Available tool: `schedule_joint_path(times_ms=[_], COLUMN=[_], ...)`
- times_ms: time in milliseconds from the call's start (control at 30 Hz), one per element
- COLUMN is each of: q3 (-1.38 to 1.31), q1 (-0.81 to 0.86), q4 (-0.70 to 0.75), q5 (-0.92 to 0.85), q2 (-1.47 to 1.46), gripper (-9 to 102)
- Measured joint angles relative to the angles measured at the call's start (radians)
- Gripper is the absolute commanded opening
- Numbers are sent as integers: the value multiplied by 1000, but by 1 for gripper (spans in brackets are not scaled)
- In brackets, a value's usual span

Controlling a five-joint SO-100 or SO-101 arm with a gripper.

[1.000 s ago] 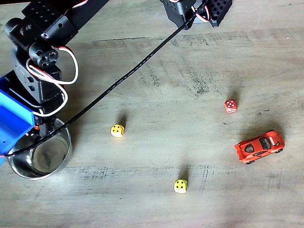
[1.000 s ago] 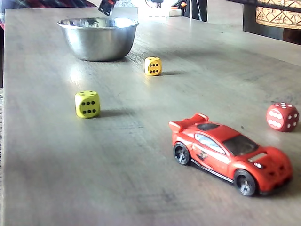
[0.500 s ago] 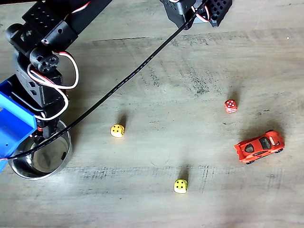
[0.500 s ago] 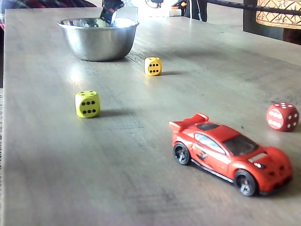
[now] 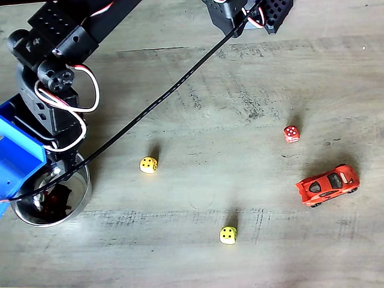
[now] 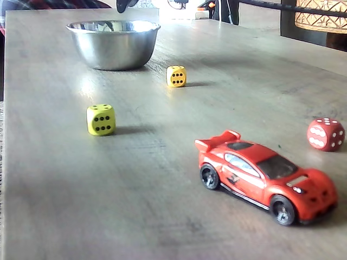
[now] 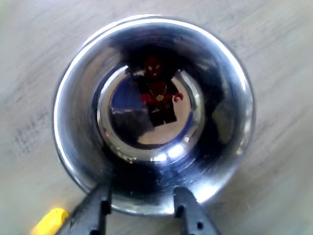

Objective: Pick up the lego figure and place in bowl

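You see the lego figure (image 7: pixel 159 95) lying on the bottom of the bowl (image 7: pixel 78 83); half a second ago the bowl's inside showed bare metal. The gripper (image 7: pixel 142 208) hangs above the rim, its jaws parted and empty. In a fixed view the arm (image 5: pixel 51 90) and a black cable (image 5: pixel 168 90) cross over the bowl (image 5: pixel 84 195). Around it sit an orange-yellow die (image 5: pixel 148 165), a yellow-green die (image 5: pixel 228 234), a red die (image 5: pixel 291 134) and a red toy car (image 5: pixel 327 185), all well apart. No writing is legible.
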Motion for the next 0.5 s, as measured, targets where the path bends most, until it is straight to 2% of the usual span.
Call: schedule_joint_path(times_ms=[167, 500], q3=[0, 0], q1=[0, -46], q4=[0, 23], q5=[0, 0], q2=[0, 52], gripper=[-1, -1])
